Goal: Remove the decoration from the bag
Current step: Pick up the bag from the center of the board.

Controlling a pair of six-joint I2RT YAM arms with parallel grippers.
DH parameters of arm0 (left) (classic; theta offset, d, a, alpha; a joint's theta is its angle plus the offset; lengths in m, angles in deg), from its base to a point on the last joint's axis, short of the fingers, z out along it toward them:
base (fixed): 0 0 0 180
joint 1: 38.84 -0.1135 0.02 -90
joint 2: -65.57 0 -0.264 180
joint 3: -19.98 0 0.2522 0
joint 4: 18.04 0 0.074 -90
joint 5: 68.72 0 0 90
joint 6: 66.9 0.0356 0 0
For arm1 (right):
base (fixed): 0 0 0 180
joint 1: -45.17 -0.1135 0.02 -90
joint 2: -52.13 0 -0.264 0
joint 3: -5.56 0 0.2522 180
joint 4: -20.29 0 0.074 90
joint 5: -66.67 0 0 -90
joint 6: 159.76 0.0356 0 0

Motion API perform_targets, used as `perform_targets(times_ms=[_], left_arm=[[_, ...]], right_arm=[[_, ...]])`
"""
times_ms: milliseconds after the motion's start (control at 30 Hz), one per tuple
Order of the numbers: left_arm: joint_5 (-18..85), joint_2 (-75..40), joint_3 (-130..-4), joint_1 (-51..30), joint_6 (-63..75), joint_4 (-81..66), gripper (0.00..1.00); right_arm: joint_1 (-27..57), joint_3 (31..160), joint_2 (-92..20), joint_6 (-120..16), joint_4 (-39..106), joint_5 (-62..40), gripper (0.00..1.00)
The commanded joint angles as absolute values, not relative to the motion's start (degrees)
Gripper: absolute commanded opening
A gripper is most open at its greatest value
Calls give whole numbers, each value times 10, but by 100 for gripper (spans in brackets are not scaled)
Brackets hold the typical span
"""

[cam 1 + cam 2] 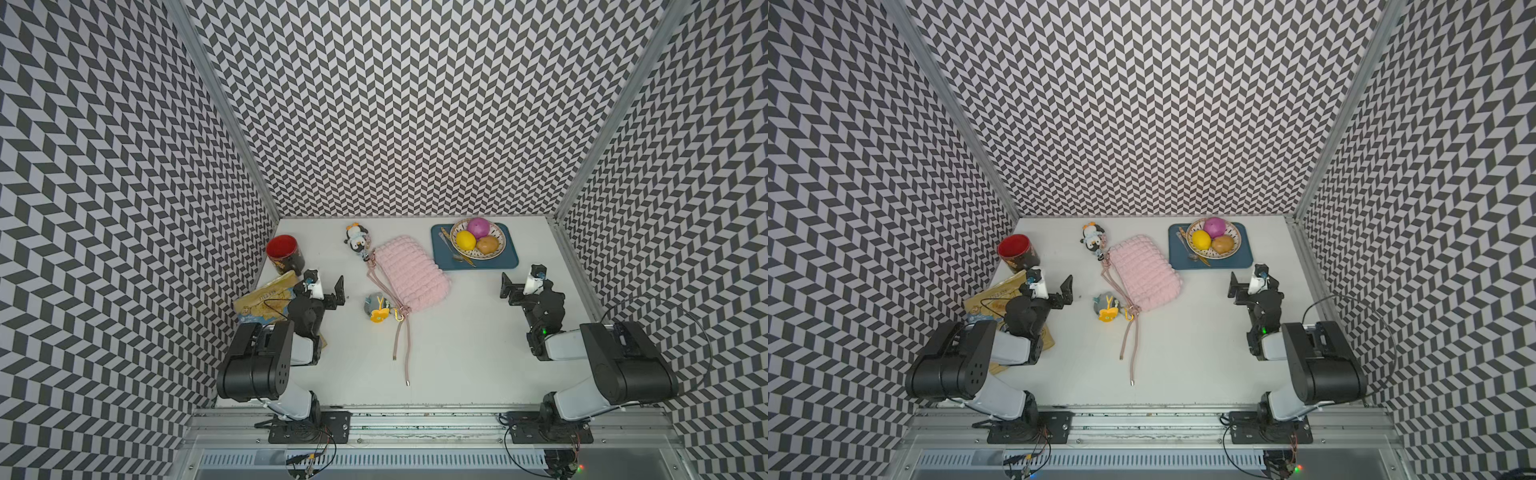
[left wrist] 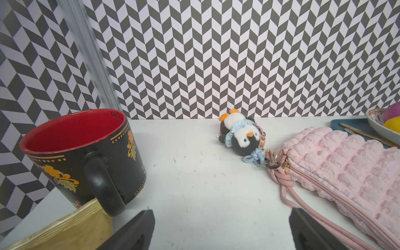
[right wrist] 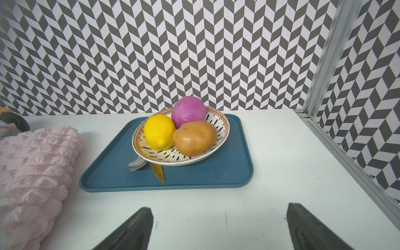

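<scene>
Inspection ran left to right. The black mug [image 1: 284, 253] with the red inside and the chips packet [image 1: 262, 303] lay at the left edge of the worktop [image 1: 457, 353], with the left arm folded low over the packet.

The left end effector [image 2: 223, 227] was spread wide and empty. It hung above bare worktop and faced the far wall, apart from every object.

The penguin charm [image 2: 240, 136] lay on its side near the far wall. Its metal clasp [image 2: 271, 163] was hooked to the far left corner of the bag [image 1: 411, 272]. A grey-and-yellow charm [image 1: 376, 307] lay just beside the near left corner, where the cord strap [image 1: 401, 345] was knotted. The bag lay flat at centre, with both charms attached.

I judged the step in hand to be the approach. One end effector should pin the bag close to the chosen corner. The other should pinch the clasp itself, not the plush, which would stretch the loop. I could not tell which way the clasp gate opened.

The blue tray [image 1: 507, 259] with the fruit bowl [image 1: 500, 243] lay just beside the bag's far right corner. The right arm was folded at the right edge, and the right end effector [image 3: 220, 227] was likewise spread and empty, facing the tray.
</scene>
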State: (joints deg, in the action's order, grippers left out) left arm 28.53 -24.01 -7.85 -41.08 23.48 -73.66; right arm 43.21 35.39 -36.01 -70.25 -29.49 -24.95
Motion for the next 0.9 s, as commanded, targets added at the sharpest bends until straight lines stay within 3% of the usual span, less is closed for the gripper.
perform_targets(times_ms=[0,433,500,633,867], left_arm=[[292,-233,-86,-410,238,-753,100],[277,-223,-88,-410,232,-748,100],[261,-179,-104,-410,222,-673,100],[196,-82,-171,-410,158,-458,100],[189,43,-199,-387,39,-311,100]], right_arm=[[435,358,-355,-706,-334,-247,99],[437,352,-351,-696,-346,-247,99],[437,350,-327,-703,-339,-237,99],[437,385,-238,-702,-190,-201,99],[426,423,-118,-614,-6,-137,99]])
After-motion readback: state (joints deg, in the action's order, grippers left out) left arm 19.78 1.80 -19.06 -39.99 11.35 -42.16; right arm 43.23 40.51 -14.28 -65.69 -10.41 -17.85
